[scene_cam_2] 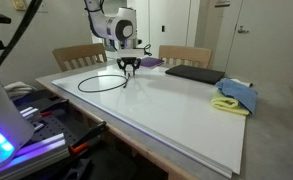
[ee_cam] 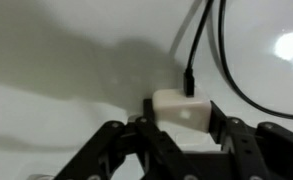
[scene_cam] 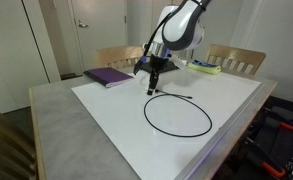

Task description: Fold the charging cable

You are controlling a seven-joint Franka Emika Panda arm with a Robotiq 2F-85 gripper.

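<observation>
End effector point(ee_cam: 183, 115) vertical, seemingly clamped on charging cable point(ee_cam: 189, 80) at white plug.

gripper point(scene_cam_2: 129, 69): I saw it pointing down at the white tabletop point(scene_cam_2: 176, 125), fingertips at the loop's end.
charging cable point(scene_cam_2: 99, 91): lay in an open loop.
dark book point(scene_cam_2: 194, 74): flat, farther along.
blue cloth point(scene_cam_2: 238, 95): bunched over something yellow.
</observation>
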